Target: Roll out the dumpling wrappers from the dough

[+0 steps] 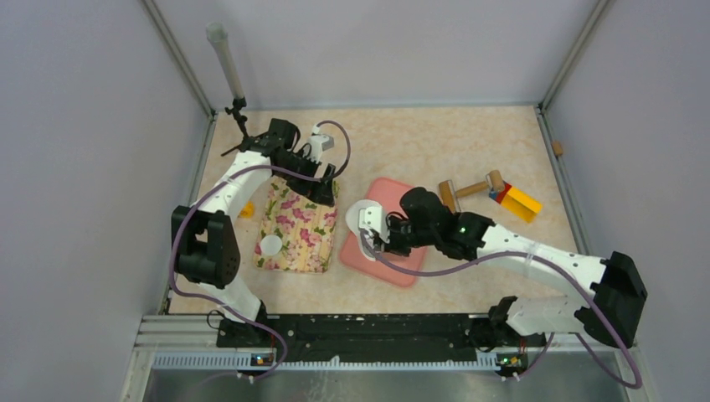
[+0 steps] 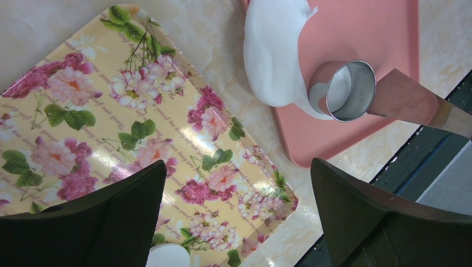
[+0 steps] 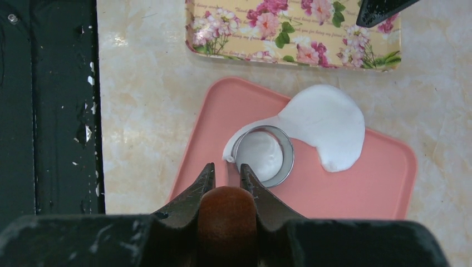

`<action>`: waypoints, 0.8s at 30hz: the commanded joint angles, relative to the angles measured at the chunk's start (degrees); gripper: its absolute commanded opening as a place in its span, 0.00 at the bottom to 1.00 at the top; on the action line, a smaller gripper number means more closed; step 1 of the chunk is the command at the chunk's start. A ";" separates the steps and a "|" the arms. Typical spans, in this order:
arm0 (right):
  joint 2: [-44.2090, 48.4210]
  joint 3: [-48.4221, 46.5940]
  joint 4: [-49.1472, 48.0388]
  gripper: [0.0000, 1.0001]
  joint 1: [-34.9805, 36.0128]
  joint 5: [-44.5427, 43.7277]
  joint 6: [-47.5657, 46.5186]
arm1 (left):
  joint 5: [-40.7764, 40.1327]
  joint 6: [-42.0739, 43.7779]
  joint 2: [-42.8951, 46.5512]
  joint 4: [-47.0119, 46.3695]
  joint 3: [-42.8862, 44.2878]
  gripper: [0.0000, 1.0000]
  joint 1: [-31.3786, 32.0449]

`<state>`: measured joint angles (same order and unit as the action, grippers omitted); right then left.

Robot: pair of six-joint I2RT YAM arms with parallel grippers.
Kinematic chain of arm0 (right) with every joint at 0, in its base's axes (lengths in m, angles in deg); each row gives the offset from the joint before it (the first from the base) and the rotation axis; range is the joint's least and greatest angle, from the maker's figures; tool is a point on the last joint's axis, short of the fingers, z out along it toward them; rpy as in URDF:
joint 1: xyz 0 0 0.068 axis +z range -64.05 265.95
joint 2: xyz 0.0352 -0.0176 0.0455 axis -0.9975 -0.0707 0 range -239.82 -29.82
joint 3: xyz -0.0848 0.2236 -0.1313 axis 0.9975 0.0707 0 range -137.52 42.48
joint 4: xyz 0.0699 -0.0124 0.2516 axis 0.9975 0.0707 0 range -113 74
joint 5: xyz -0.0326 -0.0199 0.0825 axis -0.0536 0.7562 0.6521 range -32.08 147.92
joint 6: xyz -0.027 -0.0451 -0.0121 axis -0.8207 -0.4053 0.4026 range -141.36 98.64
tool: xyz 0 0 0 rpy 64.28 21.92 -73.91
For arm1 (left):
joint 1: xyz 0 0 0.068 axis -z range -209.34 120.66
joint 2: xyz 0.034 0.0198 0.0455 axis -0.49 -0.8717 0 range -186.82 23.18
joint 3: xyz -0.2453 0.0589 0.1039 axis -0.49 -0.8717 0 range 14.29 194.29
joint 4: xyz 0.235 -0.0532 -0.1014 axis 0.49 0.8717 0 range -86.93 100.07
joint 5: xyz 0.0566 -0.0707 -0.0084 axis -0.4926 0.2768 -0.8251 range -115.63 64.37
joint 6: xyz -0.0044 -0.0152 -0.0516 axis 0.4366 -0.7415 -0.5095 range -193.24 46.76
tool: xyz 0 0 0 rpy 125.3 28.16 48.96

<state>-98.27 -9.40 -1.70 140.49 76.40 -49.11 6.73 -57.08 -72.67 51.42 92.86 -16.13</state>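
The white dough (image 3: 328, 122) lies as an irregular sheet on the pink board (image 3: 334, 189), its far end hanging over the board's edge (image 2: 273, 50). A metal ring cutter (image 3: 263, 156) stands on the near tail of the sheet, with white dough filling the ring. My right gripper (image 3: 227, 172) is shut on a metal spatula's brown wooden handle (image 3: 227, 214). One dumpling wrapper (image 1: 270, 245), a small white disc, rests on the floral tray (image 1: 297, 226). My left gripper (image 2: 238, 167) hangs open above the tray's far end, holding nothing.
A wooden rolling pin (image 1: 473, 188) and a yellow and red block (image 1: 519, 201) lie to the right of the board. A small orange object (image 1: 245, 209) sits left of the tray. A grey tube (image 1: 226, 59) stands at the back left corner.
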 commanded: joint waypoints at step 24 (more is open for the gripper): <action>-16.42 -19.52 -0.93 0.00 10.42 -19.14 7.75 | 2.92 0.71 1.39 -0.24 -1.52 0.99 -0.26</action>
<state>-112.89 -23.37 -2.16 150.33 60.91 -45.13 8.02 -57.03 -72.67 51.36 91.70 -16.13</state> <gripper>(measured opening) 0.163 0.986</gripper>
